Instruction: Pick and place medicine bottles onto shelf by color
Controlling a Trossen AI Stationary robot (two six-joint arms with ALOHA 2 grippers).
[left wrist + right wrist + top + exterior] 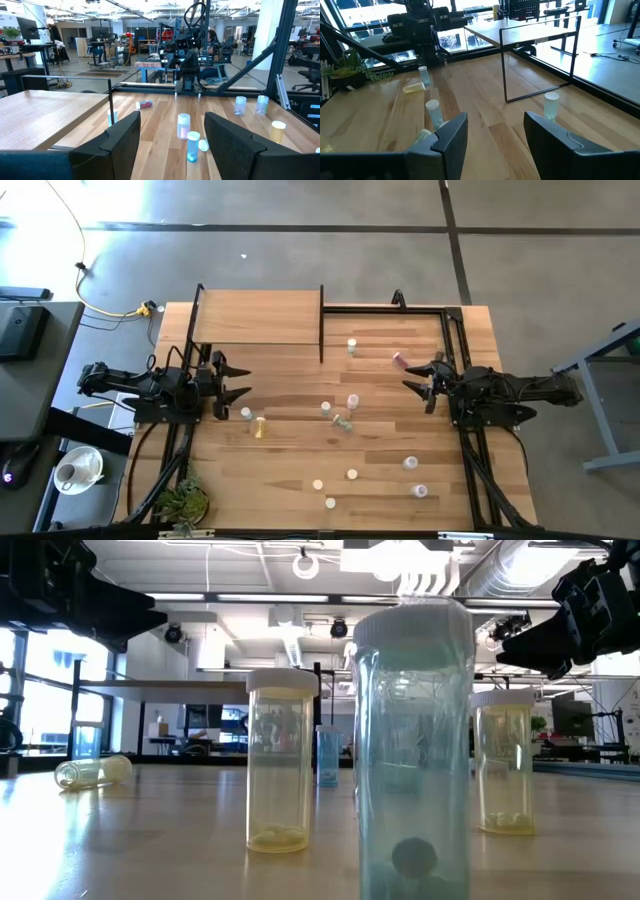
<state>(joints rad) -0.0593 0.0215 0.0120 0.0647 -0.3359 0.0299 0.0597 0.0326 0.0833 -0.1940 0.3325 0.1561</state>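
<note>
Left tool point(232, 380): sitting at the left edge of the bench point(300, 480), in front of the shelf; fingers spread, gripping nothing.
Shelf point(260, 317): standing at the bench's far-left corner, its board carrying no bottles that the views are showing.
Near-left bottles: a pale one point(246, 413) standing just right of the left tool, with a yellow bottle point(259, 427) lying on its side next to it.
Green bottle point(352, 347): standing just right of the shelf's front post, closest to the shelf of all.
Centre cluster: a pink-tinted bottle point(353, 401) and a blue one point(326, 409) standing, and a green-tinted one point(342, 421) lying tipped beside them.
Front group: small bottles point(352, 474) standing scattered along the near half of the bench, well apart from both tools.
Pink bottle point(398, 360): lying on its side just left of the right tool, apart from it.
Right tool point(422, 380): hanging over the right side of the bench, pointing toward the middle; fingers spread, pinching nothing.
Progress: by my reading the sorting is hardly starting; no bottle is sitting on the shelf.
Left to do: nearly every bottle is waiting on the bench, and the tipped ones are probably needing a different grip.
</note>
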